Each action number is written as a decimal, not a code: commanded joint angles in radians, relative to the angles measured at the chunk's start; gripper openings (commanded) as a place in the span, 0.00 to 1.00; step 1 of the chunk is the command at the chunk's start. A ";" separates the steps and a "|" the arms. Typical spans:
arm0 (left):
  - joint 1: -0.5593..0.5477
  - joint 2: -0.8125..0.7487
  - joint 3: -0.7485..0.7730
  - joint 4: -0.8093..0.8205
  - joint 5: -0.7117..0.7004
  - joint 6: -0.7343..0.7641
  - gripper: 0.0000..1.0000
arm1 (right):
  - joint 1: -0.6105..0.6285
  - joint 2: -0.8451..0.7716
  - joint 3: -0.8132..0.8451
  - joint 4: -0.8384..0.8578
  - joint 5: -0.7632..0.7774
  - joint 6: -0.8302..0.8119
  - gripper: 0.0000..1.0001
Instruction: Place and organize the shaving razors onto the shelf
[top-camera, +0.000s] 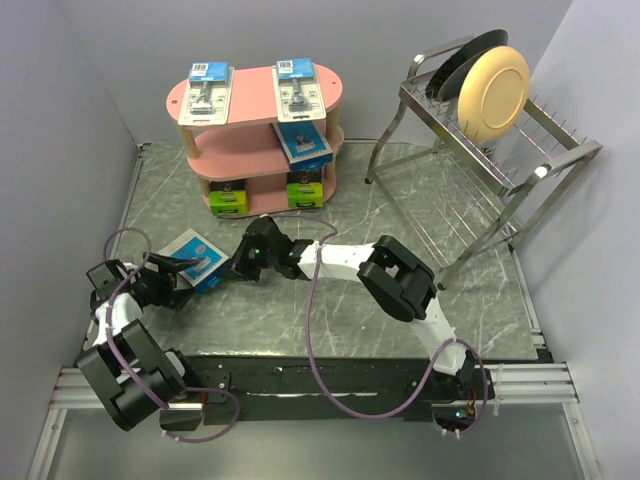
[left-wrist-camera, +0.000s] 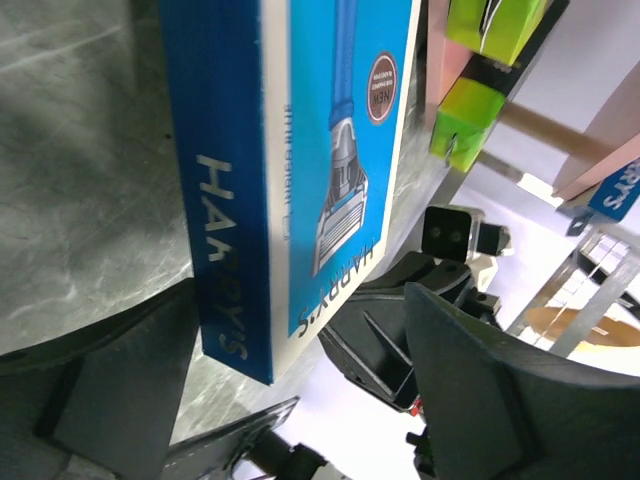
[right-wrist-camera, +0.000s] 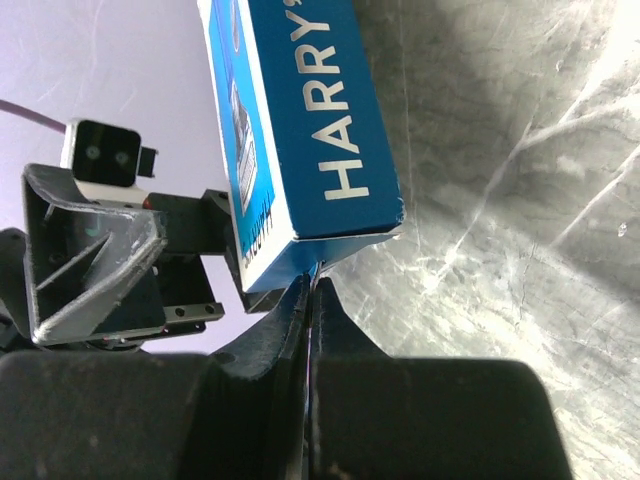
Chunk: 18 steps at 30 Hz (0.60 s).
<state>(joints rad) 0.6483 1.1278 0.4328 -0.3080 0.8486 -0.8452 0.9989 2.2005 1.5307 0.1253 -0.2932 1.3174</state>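
Centre-left, the right gripper (right-wrist-camera: 310, 285) pinches the pack (top-camera: 195, 257) by one corner, tips closed; left gripper (left-wrist-camera: 300, 350) gapes astride it; so thin a pinch may slip, dropping it short of the shelf (top-camera: 255, 100).

Bright even light, soft shadows, faint sheen on the table (top-camera: 260, 320), wrist-view foregrounds blurred
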 joint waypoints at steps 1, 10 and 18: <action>0.008 -0.011 0.006 0.023 0.113 -0.051 0.82 | 0.038 -0.053 0.019 -0.003 -0.001 0.016 0.00; 0.010 -0.026 0.001 -0.045 0.052 -0.017 0.81 | 0.040 -0.058 0.046 -0.046 0.045 0.074 0.00; 0.008 -0.023 0.007 -0.118 0.029 0.011 0.91 | 0.027 -0.062 0.048 -0.059 0.074 0.091 0.00</action>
<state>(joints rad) 0.6617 1.1229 0.4274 -0.3828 0.8425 -0.8516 1.0183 2.1971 1.5391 0.0784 -0.2501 1.3869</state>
